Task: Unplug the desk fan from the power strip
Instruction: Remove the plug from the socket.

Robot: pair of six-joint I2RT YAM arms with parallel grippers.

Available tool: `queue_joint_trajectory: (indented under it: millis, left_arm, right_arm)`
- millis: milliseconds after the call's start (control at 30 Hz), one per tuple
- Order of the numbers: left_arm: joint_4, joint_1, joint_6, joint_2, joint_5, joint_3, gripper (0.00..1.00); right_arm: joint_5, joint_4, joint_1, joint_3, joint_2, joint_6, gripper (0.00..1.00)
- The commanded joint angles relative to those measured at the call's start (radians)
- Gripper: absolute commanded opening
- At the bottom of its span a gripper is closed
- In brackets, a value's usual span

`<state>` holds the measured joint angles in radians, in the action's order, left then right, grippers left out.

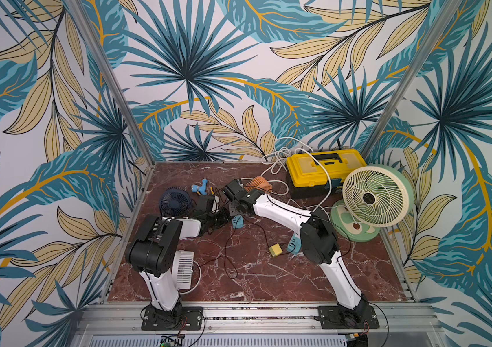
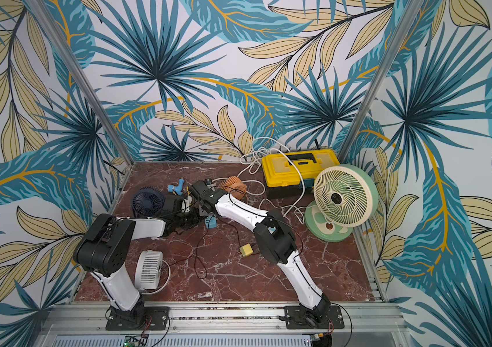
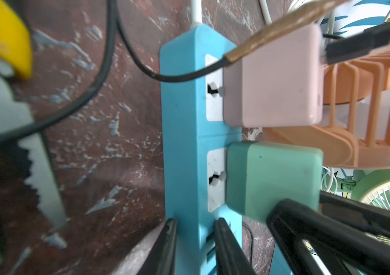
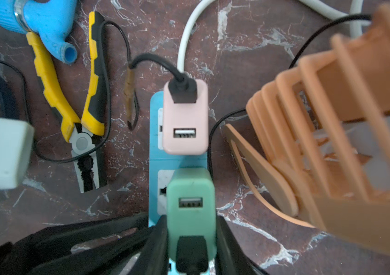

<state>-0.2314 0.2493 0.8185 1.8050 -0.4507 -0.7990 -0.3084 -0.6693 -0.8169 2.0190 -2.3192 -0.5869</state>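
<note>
Power strip sits clamped in the left gripper; right gripper clamps the green adapter.

No word, brand, number or sign can be read in any view. Seen close in the wrist views, the blue power strip and the pink USB adapter and green USB adapter plugged into it have plain faces. The yellow toolbox at the far right is too small in both top views to tell any lettering.
</note>
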Motion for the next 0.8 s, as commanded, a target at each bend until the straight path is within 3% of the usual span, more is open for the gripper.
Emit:
queue_joint_trajectory:
  millis: [0, 167, 333, 500, 767]
  left_arm:
    - [0.202, -0.002, -0.02, 0.068, 0.15, 0.034, 0.31]
    - [0.208, -0.002, -0.023, 0.066, 0.153, 0.032, 0.31]
    - [0.223, -0.002, -0.033, 0.067, 0.154, 0.027, 0.31]
    - [0.215, -0.001, -0.029, 0.06, 0.152, 0.033, 0.31]
    - [0.127, -0.002, -0.011, 0.023, 0.094, 0.051, 0.32]
  right_arm:
    - [0.004, -0.069, -0.044, 0.046, 0.043, -0.002, 0.15]
    - [-0.042, -0.143, -0.07, 0.117, 0.007, 0.015, 0.16]
    - [0.09, -0.049, -0.024, 0.024, 0.061, -0.029, 0.15]
    - [0.032, -0.112, -0.032, 0.062, 0.062, -0.015, 0.15]
    - [-0.002, -0.065, -0.027, -0.093, 0.218, -0.004, 0.16]
